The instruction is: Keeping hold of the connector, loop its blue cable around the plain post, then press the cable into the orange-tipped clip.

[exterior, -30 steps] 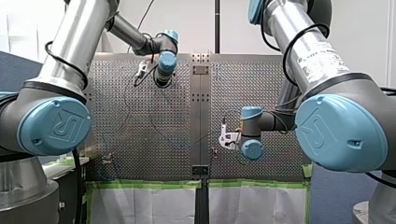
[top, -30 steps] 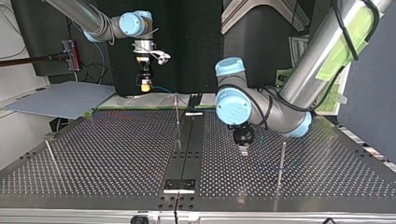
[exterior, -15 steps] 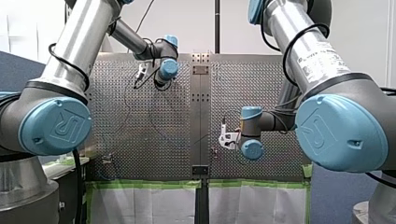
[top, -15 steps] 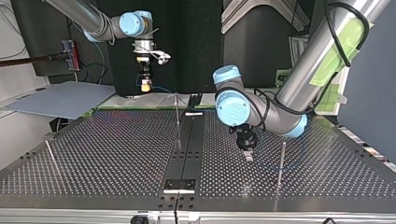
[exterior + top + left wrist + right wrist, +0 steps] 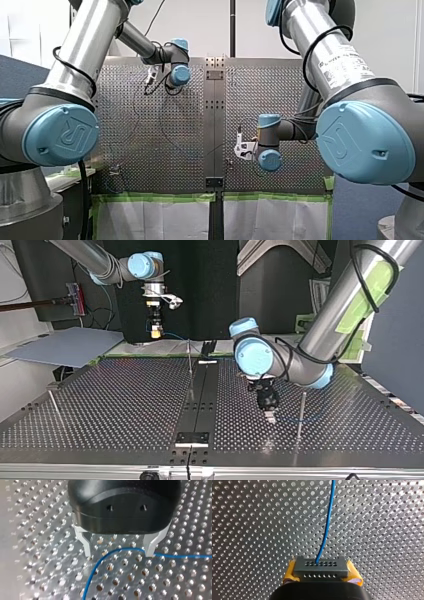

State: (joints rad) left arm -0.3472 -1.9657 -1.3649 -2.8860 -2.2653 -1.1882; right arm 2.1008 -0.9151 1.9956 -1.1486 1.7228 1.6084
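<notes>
My right gripper (image 5: pixel 322 580) is shut on the grey connector (image 5: pixel 321 567), which sits between its yellow pads (image 5: pixel 290 573). The blue cable (image 5: pixel 327 527) leaves the connector and runs ahead over the perforated table. In the top view this gripper (image 5: pixel 156 331) hangs high beyond the far edge. My left gripper (image 5: pixel 118 552) stands open just above the table, metal fingers (image 5: pixel 85 545) apart. The blue cable (image 5: pixel 110 553) lies between them, brushing one fingertip. In the top view my left gripper (image 5: pixel 270 416) is close beside a thin plain post (image 5: pixel 301 412). No orange-tipped clip shows clearly.
A second thin post (image 5: pixel 189 357) stands near the table's dark centre strip (image 5: pixel 200 400). A third post (image 5: pixel 55 407) leans at the top view's left. A grey board (image 5: pixel 65 345) lies off the table at the far left.
My left gripper has moved toward the top view's near edge, closer to the plain post and lower over the cable. My right arm has stayed still with the connector.
</notes>
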